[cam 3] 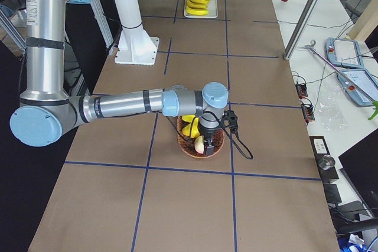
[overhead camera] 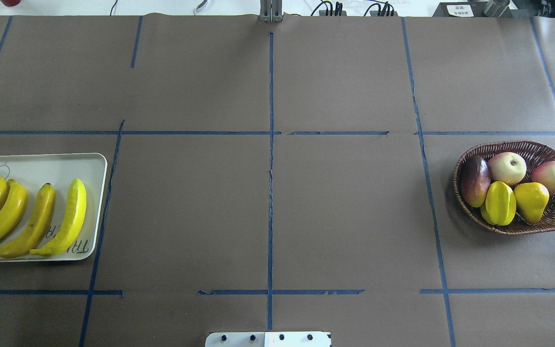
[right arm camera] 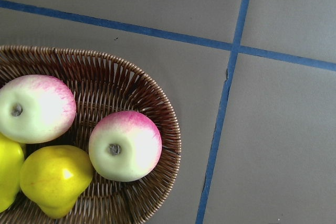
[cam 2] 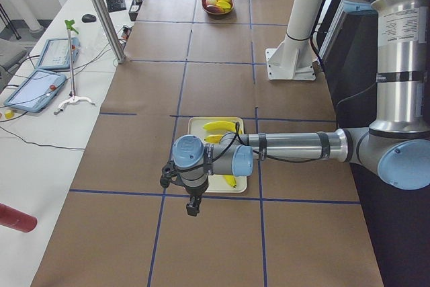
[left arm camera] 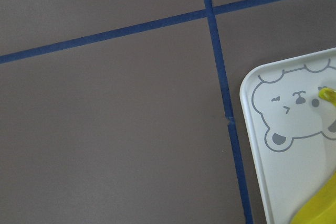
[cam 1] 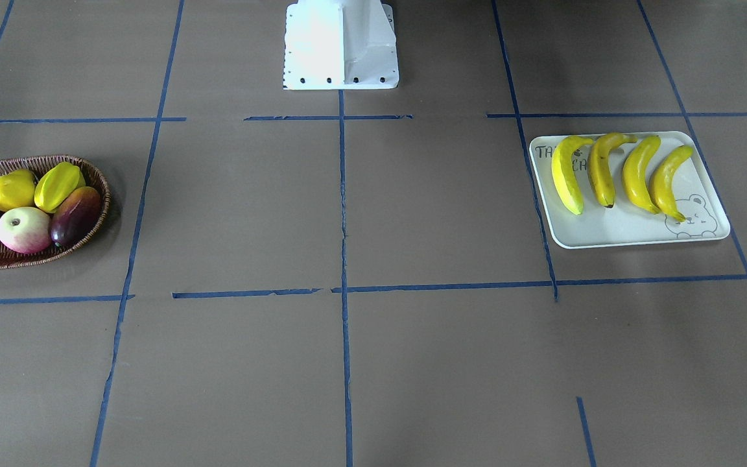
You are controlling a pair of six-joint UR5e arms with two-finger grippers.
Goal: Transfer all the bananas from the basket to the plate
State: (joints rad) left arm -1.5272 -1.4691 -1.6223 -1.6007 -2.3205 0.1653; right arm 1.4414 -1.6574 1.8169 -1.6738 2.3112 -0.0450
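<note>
Several yellow bananas [cam 1: 639, 174] [overhead camera: 68, 219] lie side by side on the pale plate [cam 1: 620, 228] [overhead camera: 41, 164] with the bear drawing. The left wrist view shows the plate's corner [left arm camera: 294, 182] and a banana tip [left arm camera: 326, 95]. The wicker basket [cam 1: 100, 214] [overhead camera: 518, 230] [right arm camera: 168, 124] holds other fruit and no banana shows in it. My left gripper [cam 2: 192, 205] hangs above the table just off the plate's end. My right gripper [cam 3: 205, 144] hovers over the basket. Both show only in the side views, so I cannot tell whether they are open or shut.
In the basket lie two apples [overhead camera: 507, 168], a starfruit [overhead camera: 500, 203], a yellow lemon-like fruit [overhead camera: 530, 195] and a dark mango [overhead camera: 475, 180]. The white robot base [cam 1: 341, 45] stands at mid-table. A side bench carries tablets [cam 2: 37, 89] and a metal post [cam 2: 104, 15].
</note>
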